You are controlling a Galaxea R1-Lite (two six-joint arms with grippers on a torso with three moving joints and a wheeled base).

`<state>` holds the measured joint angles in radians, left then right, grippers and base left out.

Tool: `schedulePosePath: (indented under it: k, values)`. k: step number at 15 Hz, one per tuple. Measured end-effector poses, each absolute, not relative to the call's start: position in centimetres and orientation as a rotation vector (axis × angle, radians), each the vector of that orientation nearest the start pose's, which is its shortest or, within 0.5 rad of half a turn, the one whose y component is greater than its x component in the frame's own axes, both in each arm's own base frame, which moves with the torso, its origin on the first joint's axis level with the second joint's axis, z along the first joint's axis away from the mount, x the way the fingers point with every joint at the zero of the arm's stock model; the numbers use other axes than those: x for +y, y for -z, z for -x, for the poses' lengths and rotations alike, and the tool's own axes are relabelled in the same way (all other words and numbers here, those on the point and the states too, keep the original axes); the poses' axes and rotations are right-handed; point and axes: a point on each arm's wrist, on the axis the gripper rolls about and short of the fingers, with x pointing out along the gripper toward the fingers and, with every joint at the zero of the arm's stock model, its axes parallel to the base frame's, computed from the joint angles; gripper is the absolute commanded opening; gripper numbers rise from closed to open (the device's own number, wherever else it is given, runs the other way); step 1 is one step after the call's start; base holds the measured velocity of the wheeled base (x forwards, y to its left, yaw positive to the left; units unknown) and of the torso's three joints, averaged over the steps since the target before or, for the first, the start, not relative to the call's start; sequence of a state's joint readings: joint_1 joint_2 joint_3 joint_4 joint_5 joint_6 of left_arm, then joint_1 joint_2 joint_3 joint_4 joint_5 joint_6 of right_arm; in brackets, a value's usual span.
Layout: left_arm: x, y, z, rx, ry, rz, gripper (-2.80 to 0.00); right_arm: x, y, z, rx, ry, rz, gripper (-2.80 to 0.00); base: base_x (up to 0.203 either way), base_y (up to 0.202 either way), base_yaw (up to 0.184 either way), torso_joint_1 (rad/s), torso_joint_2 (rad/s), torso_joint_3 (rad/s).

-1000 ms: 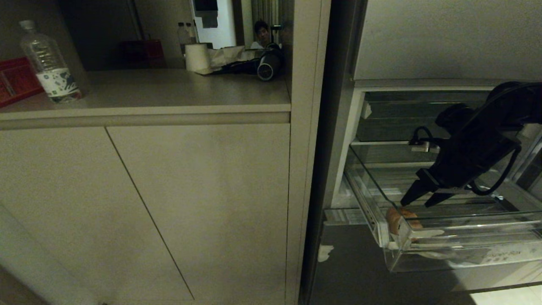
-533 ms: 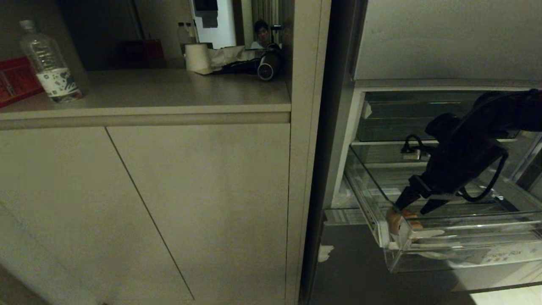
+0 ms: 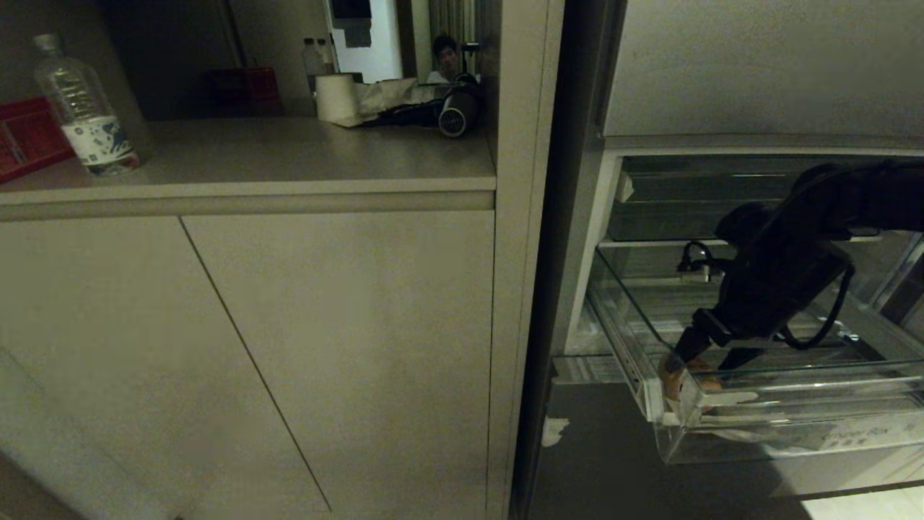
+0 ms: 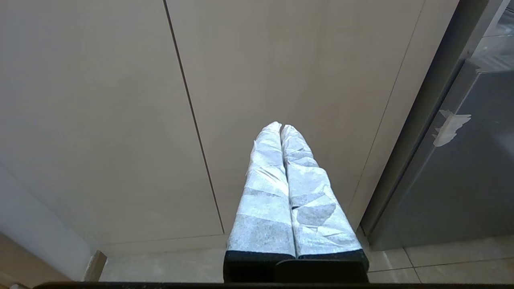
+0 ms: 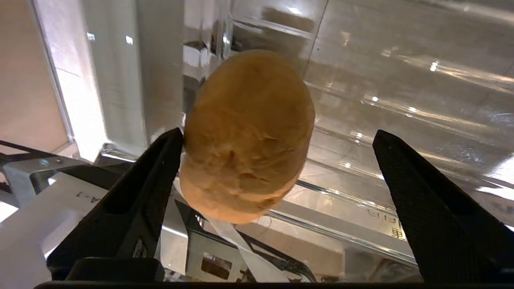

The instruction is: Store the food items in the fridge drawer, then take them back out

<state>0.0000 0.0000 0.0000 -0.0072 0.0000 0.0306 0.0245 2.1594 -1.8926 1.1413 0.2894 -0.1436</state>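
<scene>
The right gripper (image 5: 277, 200) reached into the fridge drawer (image 3: 794, 426), fingers spread around the orange-tan bun (image 5: 247, 136); the left gripper (image 4: 281, 130) hung outside, fingers pressed together.

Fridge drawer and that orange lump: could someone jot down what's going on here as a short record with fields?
Place: open fridge beside beige cabinets
Fridge drawer: clear plastic, pulled out
Food item: one round orange-tan piece, lying in the drawer's front left corner
Right gripper: reaching down into the drawer, jaws wide open around the food item, one touching its side
Left gripper: shut, empty, parked facing the cabinet doors
Counter: water bottle, paper roll
</scene>
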Motion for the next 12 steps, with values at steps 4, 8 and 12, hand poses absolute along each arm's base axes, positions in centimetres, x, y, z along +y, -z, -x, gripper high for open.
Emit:
schedulePosePath:
  k: [4,8,12]
  values:
    - [0.0,-7.62,2.28,-0.008,0.0,-0.031,-2.8,1.65,-17.26,-36.95,1.411,-0.367,-0.063,0.0,0.0,0.0,0.0,0.0,0.0,0.0]
    - [0.0,-7.62,2.28,-0.007,0.0,-0.031,-2.8,1.86,-17.12,-36.86,1.425,-0.371,-0.062,0.0,0.0,0.0,0.0,0.0,0.0,0.0]
    - [0.0,-7.62,2.28,-0.008,0.0,-0.031,-2.8,2.13,-17.03,-36.73,1.445,-0.349,-0.028,0.0,0.0,0.0,0.0,0.0,0.0,0.0]
